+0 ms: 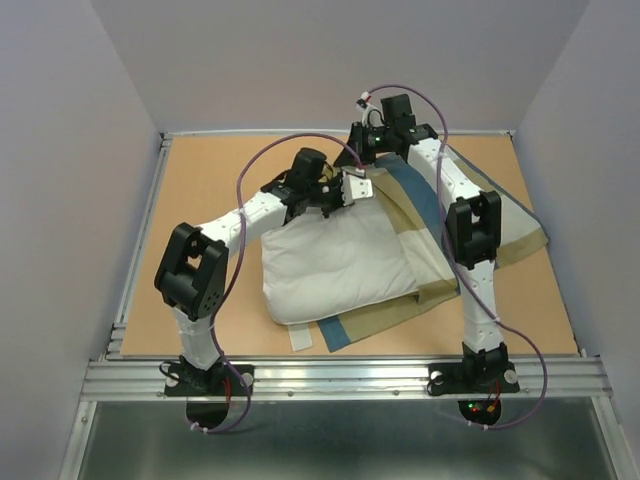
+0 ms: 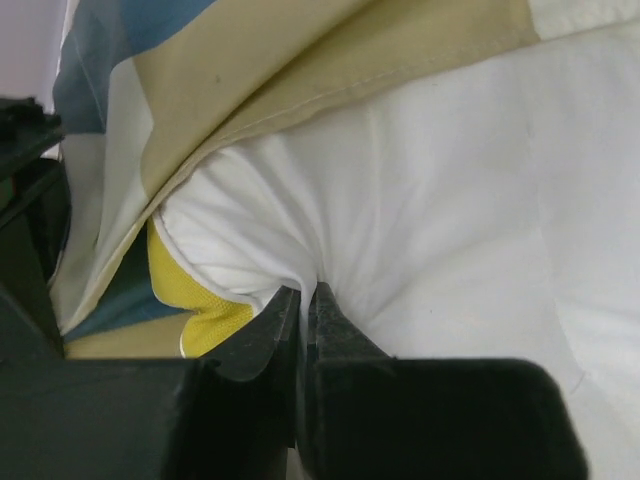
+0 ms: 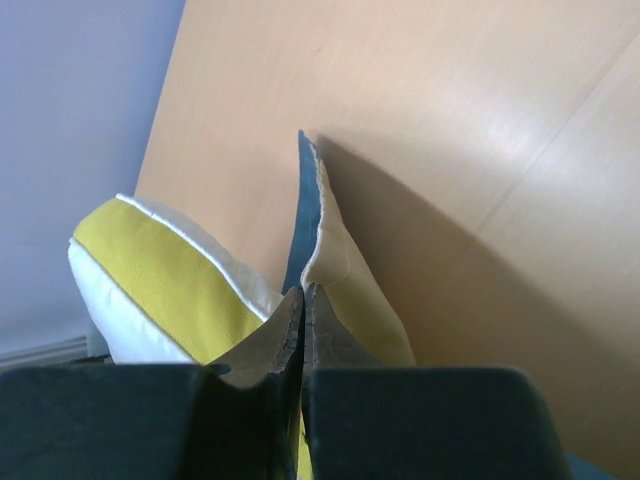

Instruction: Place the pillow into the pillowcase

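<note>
- Pale tan board formed the worktop, smooth and matte, with a ribbed aluminium rail along its near edge.
- Nearest on it, a strip of the pillowcase poked out from under the pillow. It was thin, flat woven cloth in big blocks of tan, blue and cream-white.
- The pillow lay mid-worktop on top of that cloth. It was a plump, rounded rectangle of soft white fabric, creased toward its far edge.
- Its underside showed in the wrist views as a yellow-green, mesh-like weave edged with white piping.
- To the right, the pillowcase spread wider than the pillow in loose folds, reaching toward the right side of the board.
- At the pillow's far edge, the left gripper had its jaws pressed together on a pinch of the white cover. The fabric gathered into radiating wrinkles at the black fingertips.
- Just over that corner, a tan layer of the pillowcase with a stitched hem lay across the top of the pillow. Blue and cream blocks showed beyond it.
- Farther back, the right gripper had its jaws clamped on the edge of the pillowcase. The cream and blue cloth rose in a peak that threw a shadow on the board.
- In the right wrist view, the pillow's yellow-green side sat just left of that fold.
- Plain grey walls closed off the back and both sides.
</note>
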`<state>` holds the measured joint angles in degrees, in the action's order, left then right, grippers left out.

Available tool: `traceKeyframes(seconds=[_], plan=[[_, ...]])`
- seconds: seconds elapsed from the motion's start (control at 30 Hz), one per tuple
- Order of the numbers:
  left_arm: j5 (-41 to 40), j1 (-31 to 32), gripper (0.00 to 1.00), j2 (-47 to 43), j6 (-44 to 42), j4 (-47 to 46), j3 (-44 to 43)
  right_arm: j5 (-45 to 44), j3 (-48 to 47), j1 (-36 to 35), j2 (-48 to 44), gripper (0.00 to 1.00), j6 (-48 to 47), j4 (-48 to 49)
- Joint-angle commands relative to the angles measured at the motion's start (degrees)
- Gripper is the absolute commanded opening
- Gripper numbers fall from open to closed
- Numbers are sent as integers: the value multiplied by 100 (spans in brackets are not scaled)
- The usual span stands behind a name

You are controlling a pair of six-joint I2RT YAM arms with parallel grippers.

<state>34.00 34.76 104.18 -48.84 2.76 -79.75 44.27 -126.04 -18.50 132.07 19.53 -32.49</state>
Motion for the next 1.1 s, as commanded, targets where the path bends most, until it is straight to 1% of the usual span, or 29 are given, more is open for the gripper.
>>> traceKeyframes(seconds=[0.0,0.03,0.07,0.1,0.13,0.17,0.2,0.23,0.27,0.3,0.37,0.4,0.43,0.47,0.5,0.53,0.6,0.63,0.7,0.73,0.77,0.87,0.93,0.97,1.0,1.03,1.07], plan=[[-234,-364,0,-83,1155,-592,117,-111,-974,-189,257,2,279,938],[-392,-452,0,-30,1384,-662,65,-321,-932,-180,258,14,236,929],[-490,-662,0,14,1786,-646,38,-436,-757,-154,179,48,105,920],[-491,-733,7,58,1886,-550,-14,-585,-573,-58,-74,60,34,920],[-499,-786,19,41,1930,-297,-67,-882,-92,13,-268,69,-36,920],[-456,-839,44,-116,1922,-233,-24,-1059,156,118,-452,71,-141,911],[-438,-848,55,-257,1905,-102,63,-1183,393,345,-863,74,-168,902],[-447,-840,62,-441,1896,-92,343,-1323,657,478,-1059,75,-212,894],[-308,-831,82,-808,1791,-57,493,-1377,1121,618,-1261,77,-274,876],[-254,-796,94,-1012,1677,74,747,-1430,1386,907,-1724,77,-326,859],[-402,-612,95,-1364,1387,311,942,-1439,1826,1146,-2200,77,-597,762],[-516,-367,96,-1705,1194,434,1048,-1456,2290,1286,-2421,76,-773,692],[-639,-191,97,-1839,871,740,1240,-1543,2468,1322,-2623,76,-993,561],[-866,141,99,-2092,685,900,1346,-1579,2888,1323,-3060,75,-1552,203],[-964,354,99,-2182,413,1267,1556,-1536,3101,1314,-3447,73,-1853,-1],[-1104,538,99,-2287,349,1410,1689,-1588,3416,1314,-3625,72,-2283,-351],[-1193,890,99,-2550,366,1603,1944,-1693,3944,1314,-3924,69,-2575,-660],[-1229,1205,99,-2613,419,1735,2163,-1737,4425,1314,-4022,65,-2734,-975],[-1501,1567,99,-2762,568,1736,2392,-1816,4867,1314,-4268,63,-2945,-1136],[-1588,1882,99,-2789,638,1632,2585,-1791,5183,1314,-4303,62,-2990,-1163],[-1685,2033,99,-2781,813,1561,2656,-1790,5290,1314,-4286,61,-2990,-1163],[-2536,2402,99,-2492,1130,1157,2798,-1746,5318,1323,-3874,60,-2876,-1154],[-2975,2465,99,-2088,1236,842,2745,-1842,5195,1314,-3356,59,-2876,-1111],[-3352,2482,99,-1903,1236,796,2693,-1913,5142,1314,-3189,58,-2884,-1067],[-3652,2474,99,-1536,1236,700,2605,-1983,4924,1314,-2796,57,-2885,-1032],[-3872,2474,99,-1384,1236,621,2578,-2079,4783,1314,-2644,57,-2885,-988],[-4196,2465,97,-1244,1236,542,2561,-2089,4634,1314,-2469,56,-2876,-848]])
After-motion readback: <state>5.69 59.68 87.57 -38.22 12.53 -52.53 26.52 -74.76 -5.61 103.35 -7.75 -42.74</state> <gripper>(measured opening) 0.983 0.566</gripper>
